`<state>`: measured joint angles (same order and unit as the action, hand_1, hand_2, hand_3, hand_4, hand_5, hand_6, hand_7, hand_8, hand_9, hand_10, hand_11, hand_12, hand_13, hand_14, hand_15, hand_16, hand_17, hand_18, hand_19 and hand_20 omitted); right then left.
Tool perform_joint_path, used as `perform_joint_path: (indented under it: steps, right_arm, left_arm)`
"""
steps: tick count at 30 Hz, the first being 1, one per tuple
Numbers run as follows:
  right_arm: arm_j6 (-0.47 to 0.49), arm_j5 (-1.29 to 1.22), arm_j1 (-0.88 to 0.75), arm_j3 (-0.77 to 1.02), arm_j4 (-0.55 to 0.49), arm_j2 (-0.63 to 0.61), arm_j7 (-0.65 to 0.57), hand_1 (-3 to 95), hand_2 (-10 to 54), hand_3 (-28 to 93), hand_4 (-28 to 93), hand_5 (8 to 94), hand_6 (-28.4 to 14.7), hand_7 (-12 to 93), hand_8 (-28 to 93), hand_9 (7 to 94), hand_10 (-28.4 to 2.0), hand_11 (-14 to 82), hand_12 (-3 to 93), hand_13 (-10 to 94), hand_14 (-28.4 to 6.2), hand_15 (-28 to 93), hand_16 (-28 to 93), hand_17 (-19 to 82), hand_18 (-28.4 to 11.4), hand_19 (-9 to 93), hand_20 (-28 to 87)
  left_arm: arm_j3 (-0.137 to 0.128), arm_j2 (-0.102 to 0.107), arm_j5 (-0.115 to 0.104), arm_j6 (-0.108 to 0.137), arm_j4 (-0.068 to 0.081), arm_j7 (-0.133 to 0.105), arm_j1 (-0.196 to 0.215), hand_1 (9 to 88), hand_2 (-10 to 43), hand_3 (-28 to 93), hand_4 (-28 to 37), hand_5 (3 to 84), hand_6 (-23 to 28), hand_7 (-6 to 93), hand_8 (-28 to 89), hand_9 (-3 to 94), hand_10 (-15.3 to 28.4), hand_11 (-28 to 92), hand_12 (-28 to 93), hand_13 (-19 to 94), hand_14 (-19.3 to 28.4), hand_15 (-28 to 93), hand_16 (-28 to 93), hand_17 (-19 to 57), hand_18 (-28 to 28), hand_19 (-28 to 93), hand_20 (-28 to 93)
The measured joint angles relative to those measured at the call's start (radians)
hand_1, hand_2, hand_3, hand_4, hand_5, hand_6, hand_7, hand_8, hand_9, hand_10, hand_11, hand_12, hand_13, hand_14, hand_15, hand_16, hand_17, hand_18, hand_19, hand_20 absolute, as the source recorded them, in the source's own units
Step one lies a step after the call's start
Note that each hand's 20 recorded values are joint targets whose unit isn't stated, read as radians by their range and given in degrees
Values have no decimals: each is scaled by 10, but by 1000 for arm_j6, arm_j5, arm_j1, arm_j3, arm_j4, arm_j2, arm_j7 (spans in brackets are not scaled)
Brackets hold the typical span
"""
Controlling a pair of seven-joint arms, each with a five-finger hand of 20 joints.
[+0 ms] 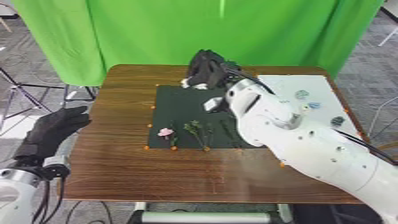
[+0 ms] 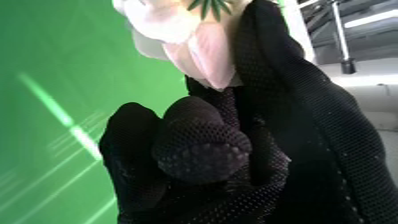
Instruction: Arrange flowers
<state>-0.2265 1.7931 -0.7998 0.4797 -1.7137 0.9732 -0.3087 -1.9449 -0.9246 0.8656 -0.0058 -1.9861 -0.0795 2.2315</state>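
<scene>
Green curtain (image 1: 222, 30) backs the brown table (image 1: 120, 165), its dark mat (image 1: 182, 111) bearing flowers (image 1: 165, 132).

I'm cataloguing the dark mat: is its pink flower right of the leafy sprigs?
No, in the head view the pink flower lies left of the leafy sprigs.

Looked straight onto a green curtain (image 1: 213, 30) in tall folds behind a brown wooden table (image 1: 120, 102), then swung out to grey floor (image 1: 27, 47) on both sides, with a dark tripod (image 1: 16, 87) at the left and a bright patch of light (image 1: 19, 127) near it! Caught pale streaks of light (image 2: 55, 107) across the green in the right wrist view, and a bright strip (image 2: 371, 20) against grey too!
</scene>
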Motion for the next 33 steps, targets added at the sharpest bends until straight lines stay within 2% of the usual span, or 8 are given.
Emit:
perform_joint_path:
  steps: [4,9,11,18,26,29,33]
  right_arm:
    - [34,14,21,-55,42,51,-5,672,-95,536,-179,838,4,204,74,830,-117,32,344,907,-11,636,311,632,-127,932,600]
    - [163,20,46,-90,109,122,-18,673,-95,533,-177,839,5,203,73,830,-116,31,343,906,-11,636,312,632,-126,932,600]
    - [184,26,53,-92,135,152,-23,673,-95,532,-175,839,5,203,74,830,-116,32,343,906,-11,635,312,632,-127,932,601]
    - [166,40,80,-112,198,236,-40,673,-95,528,-172,840,6,201,73,830,-115,31,342,906,-11,635,312,633,-127,932,602]
    - [135,63,73,-116,256,289,-52,666,-95,530,-175,837,11,199,71,827,-111,28,336,909,-12,635,312,634,-128,932,605]
    - [116,73,62,-113,301,310,-56,665,-95,532,-175,837,12,198,69,826,-110,28,335,909,-13,635,312,634,-129,932,606]
    - [111,89,50,-113,341,322,-63,664,-95,533,-178,836,12,198,69,825,-108,27,332,908,-13,635,313,633,-129,932,606]
  left_arm:
    - [0,9,0,0,2,0,-5,265,-42,613,-180,470,48,131,-53,452,137,227,154,347,184,207,46,24,155,101,182]
    - [5,20,1,0,2,0,-12,265,-41,613,-180,470,48,131,-53,452,138,226,154,347,184,206,47,24,155,101,182]
    - [8,23,1,-1,3,0,-16,265,-42,613,-179,470,48,131,-53,452,138,226,155,347,184,205,47,24,155,101,182]
    - [23,33,1,-3,7,0,-31,263,-43,613,-179,470,47,131,-53,451,137,226,155,345,184,204,48,23,155,101,181]
    - [68,47,2,-31,41,9,-88,263,-42,612,-179,467,46,131,-53,449,137,225,155,343,185,202,49,22,154,100,181]
    - [79,50,2,-40,46,13,-107,263,-42,613,-178,466,46,130,-53,448,136,224,155,341,183,201,49,22,155,99,181]
    - [81,52,2,-46,46,15,-115,261,-45,614,-178,466,46,131,-53,448,136,223,155,341,184,200,49,21,155,99,181]
